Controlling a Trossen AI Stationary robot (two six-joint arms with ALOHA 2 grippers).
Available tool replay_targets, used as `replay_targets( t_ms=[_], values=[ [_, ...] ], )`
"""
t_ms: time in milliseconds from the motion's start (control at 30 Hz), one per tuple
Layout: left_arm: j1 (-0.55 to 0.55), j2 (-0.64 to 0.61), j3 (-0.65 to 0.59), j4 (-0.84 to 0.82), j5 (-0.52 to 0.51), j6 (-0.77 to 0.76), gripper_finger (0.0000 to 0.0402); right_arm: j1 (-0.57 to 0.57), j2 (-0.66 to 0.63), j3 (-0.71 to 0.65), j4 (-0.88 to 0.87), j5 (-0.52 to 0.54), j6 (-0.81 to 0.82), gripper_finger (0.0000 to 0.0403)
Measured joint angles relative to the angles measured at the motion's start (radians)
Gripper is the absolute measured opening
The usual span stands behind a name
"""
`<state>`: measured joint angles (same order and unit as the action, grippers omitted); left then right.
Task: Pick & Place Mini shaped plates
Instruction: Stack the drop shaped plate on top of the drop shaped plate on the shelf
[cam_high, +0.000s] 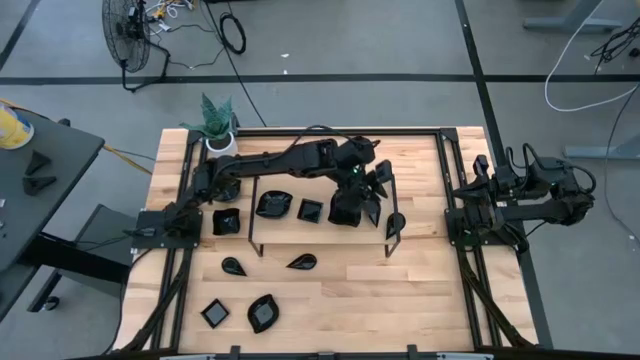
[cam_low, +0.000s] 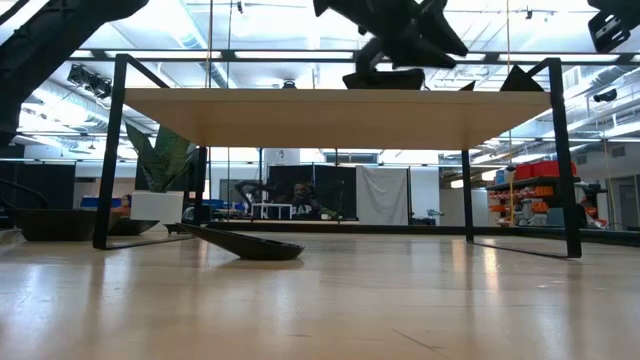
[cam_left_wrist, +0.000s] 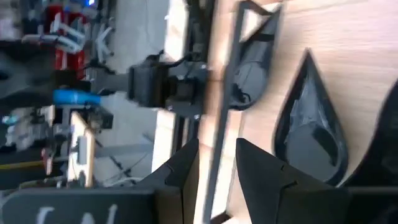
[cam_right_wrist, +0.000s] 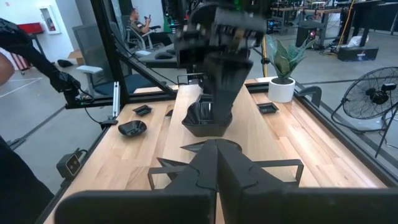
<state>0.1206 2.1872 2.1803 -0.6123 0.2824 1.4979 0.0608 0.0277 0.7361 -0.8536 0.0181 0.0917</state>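
Observation:
Several mini shaped plates, small glossy black dishes, lie about. On the table lie a square plate (cam_high: 227, 220), a teardrop plate (cam_high: 234, 266) and a leaf plate (cam_high: 263, 312). A raised wooden shelf (cam_low: 330, 115) on a thin black frame (cam_high: 250, 215) carries a teardrop plate (cam_left_wrist: 311, 118) near its right end. It also carries a deep square plate (cam_right_wrist: 208, 123), seen on the shelf top in the low view (cam_low: 385, 78). My left gripper (cam_left_wrist: 216, 149) hangs close by that plate, open, with only the frame's rod showing between its fingers. My right gripper (cam_right_wrist: 216, 163) is shut at the table's right edge. My left gripper slants down toward the shelf's right end, past the deep square plate. I cannot tell whether a finger touches it. The left wrist view shows only the frame's rod between the two fingers.
A white pot with a green plant (cam_high: 217, 130) stands at the table's far left corner. The shelf's legs (cam_low: 108, 150) and its frame stand on the middle of the table. Bare wood lies at the near right (cam_high: 400, 300). A person sits beyond the table (cam_right_wrist: 138, 22).

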Motion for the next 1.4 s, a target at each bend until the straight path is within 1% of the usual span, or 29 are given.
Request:
replay_targets(
  t_ms=[100, 200, 333, 467, 533, 600, 767, 933, 1067, 1200, 1400],
  values=[
    [0.008, -0.034, 0.0, -0.008, -0.009, -0.061, 0.0106, 0.0, 0.0, 0.0, 0.0, 0.0, 0.0, 0.0005],
    [0.02, -0.061, 0.0, -0.024, -0.012, -0.146, 0.0088, 0.0, 0.0, 0.0, 0.0, 0.0, 0.0, 0.0005],
    [0.047, -0.101, 0.001, -0.063, -0.026, -0.273, 0.0048, 0.0, 0.0, 0.0, 0.0, 0.0, 0.0, 0.0005],
    [0.08, -0.125, 0.001, -0.145, -0.029, -0.365, 0.0008, 0.0, 0.0, 0.0, 0.0, 0.0, 0.0, 0.0005],
    [0.093, -0.135, 0.001, -0.182, -0.03, -0.388, 0.0007, 0.0, 0.0, 0.0, 0.0, 0.0, 0.0, 0.0005],
    [0.104, -0.151, 0.0, -0.252, -0.037, -0.396, 0.0008, 0.0, 0.0, 0.0, 0.0, 0.0, 0.0, 0.0005],
    [0.119, -0.173, 0.001, -0.4, -0.104, -0.426, 0.0004, 0.0, 0.0, 0.0, -0.001, 0.0, 0.0, 0.0005],
    [0.13, -0.195, 0.0, -0.576, -0.104, -0.489, 0.0003, 0.0, 0.0, 0.0, 0.0, 0.0, 0.0, 0.0005],
    [0.131, -0.213, 0.0, -0.672, -0.106, -0.546, 0.0003, 0.0, 0.0, 0.0, 0.0, 0.0, 0.0, 0.0005],
    [0.128, -0.226, 0.0, -0.739, -0.106, -0.552, 0.0002, 0.0, 0.0, 0.0, 0.0, 0.0, 0.0, 0.0005],
    [0.111, -0.251, 0.001, -0.768, -0.102, -0.583, 0.0001, 0.0, 0.0, 0.0, 0.0, 0.0, 0.0, 0.0005]
  ],
)
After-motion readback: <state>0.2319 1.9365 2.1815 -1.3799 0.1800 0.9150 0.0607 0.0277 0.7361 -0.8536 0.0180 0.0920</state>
